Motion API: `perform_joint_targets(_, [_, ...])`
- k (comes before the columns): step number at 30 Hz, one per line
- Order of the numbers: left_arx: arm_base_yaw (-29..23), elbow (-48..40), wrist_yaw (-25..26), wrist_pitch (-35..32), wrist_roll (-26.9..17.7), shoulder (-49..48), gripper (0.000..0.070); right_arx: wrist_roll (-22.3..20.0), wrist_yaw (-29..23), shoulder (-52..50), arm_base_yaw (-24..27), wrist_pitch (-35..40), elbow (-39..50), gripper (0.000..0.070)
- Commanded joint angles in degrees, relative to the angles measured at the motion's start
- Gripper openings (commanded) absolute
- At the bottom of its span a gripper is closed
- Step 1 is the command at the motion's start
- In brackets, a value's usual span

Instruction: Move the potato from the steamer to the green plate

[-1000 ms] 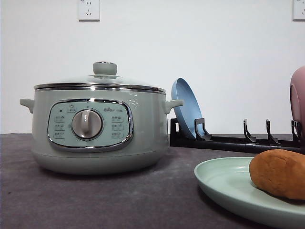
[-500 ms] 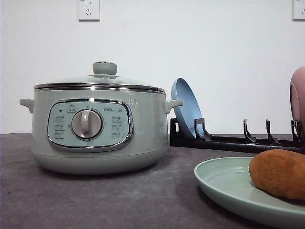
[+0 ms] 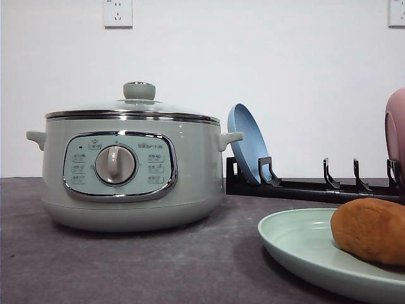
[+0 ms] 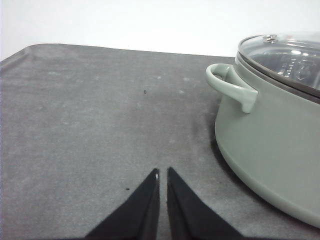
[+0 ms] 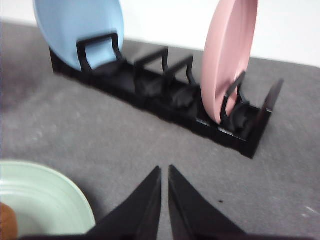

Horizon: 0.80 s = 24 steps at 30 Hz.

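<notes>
The left claw (image 4: 163, 172) has its black tips nearly together, gripping nothing, low over the dark worktop (image 4: 100, 120) with the steamer (image 4: 270, 130) at the right of its frame. The right claw (image 5: 164, 170) is likewise narrowed and empty above the worktop. At the lower right of the front frame the potato (image 3: 369, 230) lies on the green plate (image 3: 297, 244), long axis running roughly left to right, its right end cut off by the frame edge. The steamer's lid (image 3: 133, 104) is on. Behind stands a black rack (image 5: 165, 95) with a blue plate (image 5: 75, 30) and a pink plate (image 5: 227, 55) upright.
</notes>
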<state>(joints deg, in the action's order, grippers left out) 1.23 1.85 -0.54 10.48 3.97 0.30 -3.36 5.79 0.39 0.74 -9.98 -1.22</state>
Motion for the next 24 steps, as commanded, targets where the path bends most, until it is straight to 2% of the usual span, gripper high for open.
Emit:
perform_joint_targets(1, [-0.1,-1.2,-0.1,0.3,0.2,-0.1,0.0022,3.0,-0.3,-0.2,-0.3,0.5,0.6,0.0013])
perform_joint_targets(7, [-0.1,-1.2,-0.1,0.3,0.2,-0.1,0.0022,3.0,-1.8,-0.2,-0.4,0.1,0.6,0.0013])
perform_joint_targets(24, [-0.1,-1.2,-0.1,0.4,0.2,-0.1,0.0022,2.9,-1.8,-0.2,-0.2,1.2,0.6,0.0013])
